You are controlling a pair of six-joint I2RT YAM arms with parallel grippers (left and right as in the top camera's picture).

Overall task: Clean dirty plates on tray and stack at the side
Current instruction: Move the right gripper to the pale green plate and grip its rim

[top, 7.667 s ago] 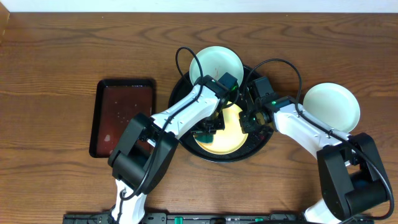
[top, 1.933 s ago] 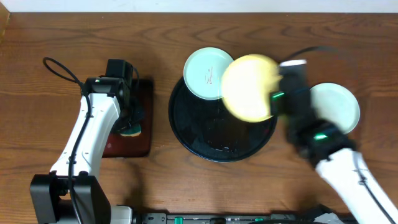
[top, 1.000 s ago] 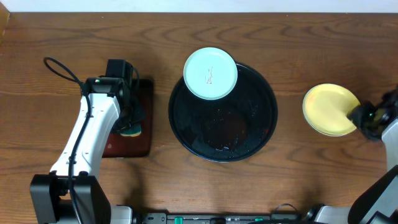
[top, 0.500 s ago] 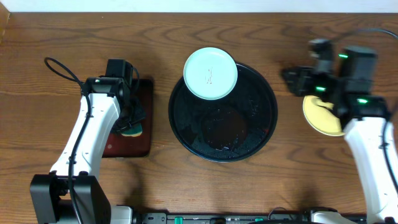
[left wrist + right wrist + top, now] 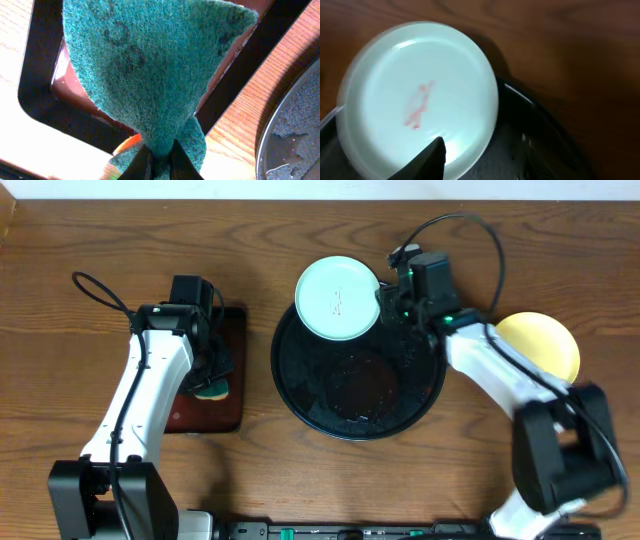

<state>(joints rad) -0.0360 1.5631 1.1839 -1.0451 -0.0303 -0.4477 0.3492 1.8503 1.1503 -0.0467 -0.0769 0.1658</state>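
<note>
One pale mint-blue plate (image 5: 338,297) with a reddish smear lies on the back-left rim of the round black tray (image 5: 360,405). It also shows in the right wrist view (image 5: 420,100). My right gripper (image 5: 393,305) is open at this plate's right edge, one finger over the plate (image 5: 482,150), above the tray (image 5: 535,145). The yellow plate (image 5: 545,340) lies on another pale mint plate at the right; the plate under it is hidden. My left gripper (image 5: 208,380) is shut on a green sponge (image 5: 150,65), fingers pinching its fold (image 5: 159,152).
A rectangular dark red-brown tray (image 5: 190,415) lies at the left under my left gripper, and its rim shows in the left wrist view (image 5: 40,75). The black tray's edge (image 5: 295,140) is to its right. Bare wood lies in front of and behind the trays.
My right arm set the yellow plate down at the right, let go, and swung left to the mint plate on the black tray. My left arm with the sponge has moved from the black tray to over the red-brown tray.
</note>
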